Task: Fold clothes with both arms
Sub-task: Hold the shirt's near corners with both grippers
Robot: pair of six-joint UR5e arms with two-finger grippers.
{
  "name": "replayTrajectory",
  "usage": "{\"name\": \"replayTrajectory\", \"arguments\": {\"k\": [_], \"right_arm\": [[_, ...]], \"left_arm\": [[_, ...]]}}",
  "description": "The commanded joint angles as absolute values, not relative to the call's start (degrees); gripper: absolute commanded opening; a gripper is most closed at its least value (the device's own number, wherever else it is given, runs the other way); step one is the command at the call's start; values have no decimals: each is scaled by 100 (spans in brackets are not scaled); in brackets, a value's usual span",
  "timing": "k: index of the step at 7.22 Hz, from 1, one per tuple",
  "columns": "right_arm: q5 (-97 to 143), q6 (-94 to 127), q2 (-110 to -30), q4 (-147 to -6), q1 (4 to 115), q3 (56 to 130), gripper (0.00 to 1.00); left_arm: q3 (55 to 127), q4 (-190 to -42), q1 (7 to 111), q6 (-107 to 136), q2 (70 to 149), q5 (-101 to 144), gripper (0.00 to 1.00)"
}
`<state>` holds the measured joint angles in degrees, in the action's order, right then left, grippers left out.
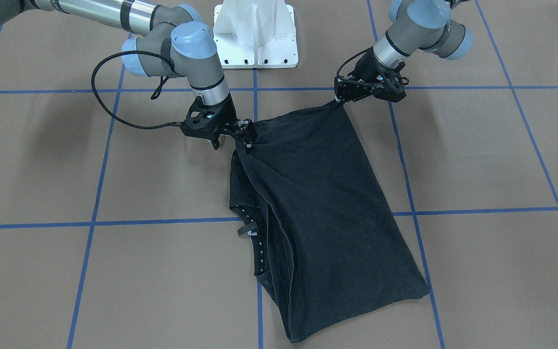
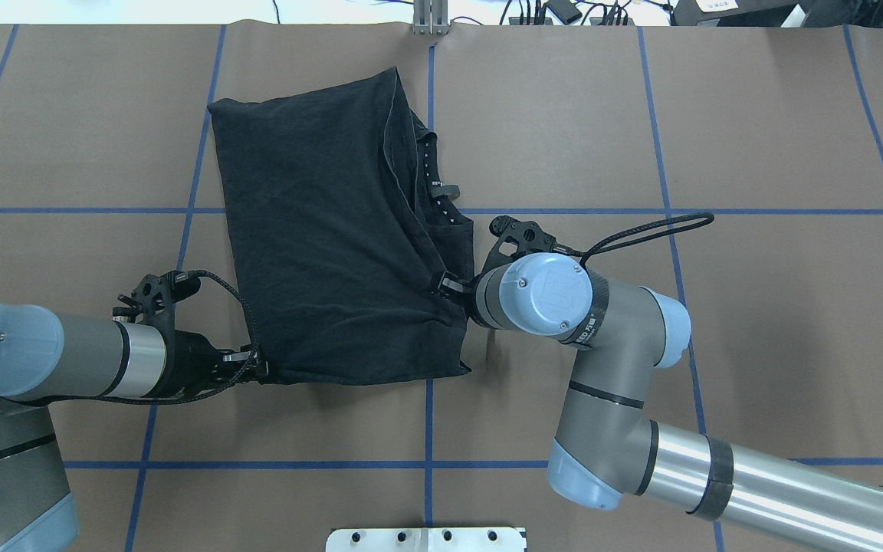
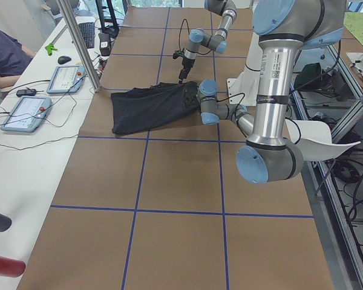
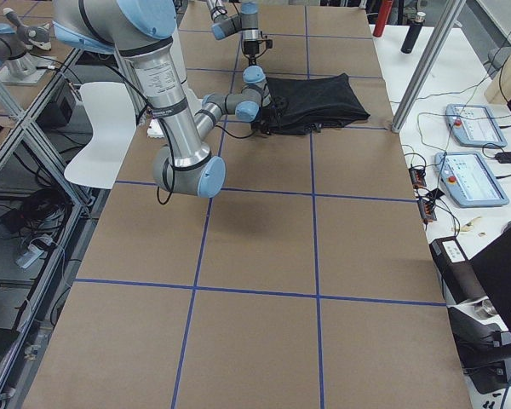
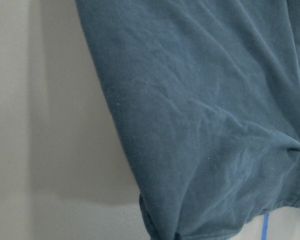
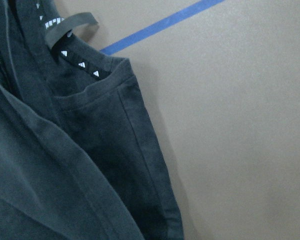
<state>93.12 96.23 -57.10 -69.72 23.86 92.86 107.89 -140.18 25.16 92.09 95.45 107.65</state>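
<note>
Black T-shirt (image 2: pixel 326 253) folded over, lying on the brown desk (image 2: pixel 756 138) toward its far edge, near hem lifted a bit. Left end effector (image 2: pixel 261 369) clenched on one near corner of the shirt, right end effector (image 2: pixel 445 285) open at the other near corner by the collar.

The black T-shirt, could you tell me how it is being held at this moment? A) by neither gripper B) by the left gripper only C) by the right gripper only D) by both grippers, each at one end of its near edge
B: only the left gripper pinches the black T-shirt at its near edge.
</note>
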Motion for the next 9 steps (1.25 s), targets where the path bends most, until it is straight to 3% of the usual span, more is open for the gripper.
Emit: {"name": "replayTrajectory", "arguments": {"k": [1,6,9], "right_arm": [[9316,9589,-5617,-7197,2505,9237,92],[9281,9606,-5309,-7198,2365,8903,87],[9238,9624,-5317,-7198,2277,8895,78]], "left_arm": [[10775,-14019,2496,9211,9545,10758,0],[10775,-14027,2496,9211,9554,10758,0],[10784,-14027,2496,9211,9554,10758,0]]}}
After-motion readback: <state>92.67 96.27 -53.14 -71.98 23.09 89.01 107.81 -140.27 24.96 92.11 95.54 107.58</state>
